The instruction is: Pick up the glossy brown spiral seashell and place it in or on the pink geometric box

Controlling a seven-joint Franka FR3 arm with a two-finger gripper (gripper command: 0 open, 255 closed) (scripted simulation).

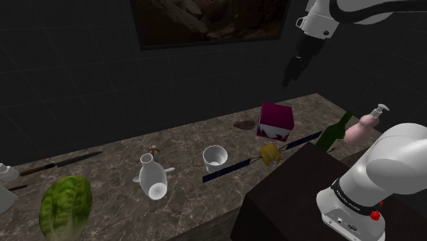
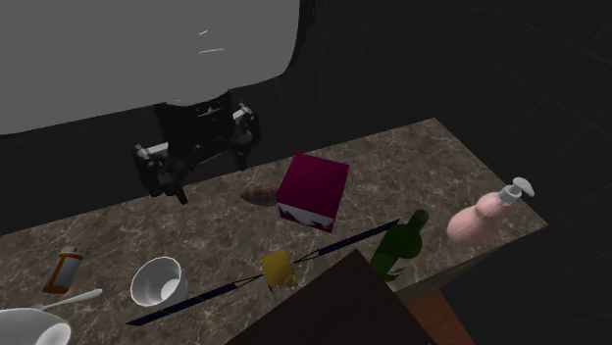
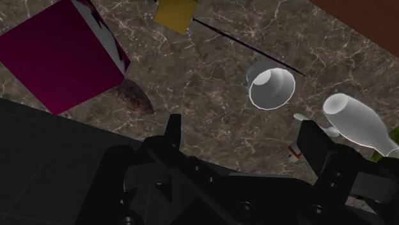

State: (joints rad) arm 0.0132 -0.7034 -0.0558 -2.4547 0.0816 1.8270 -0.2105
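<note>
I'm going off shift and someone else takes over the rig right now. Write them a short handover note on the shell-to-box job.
Gripper: open, holding nothing, raised above the counter.
Seashell: brown, lying on the counter close beside the magenta box. I cannot tell whether they touch.
Done: nothing; the seashell is not yet grasped.
Left: lower over the seashell, close on it, lift, and set it on the box's top.
</note>
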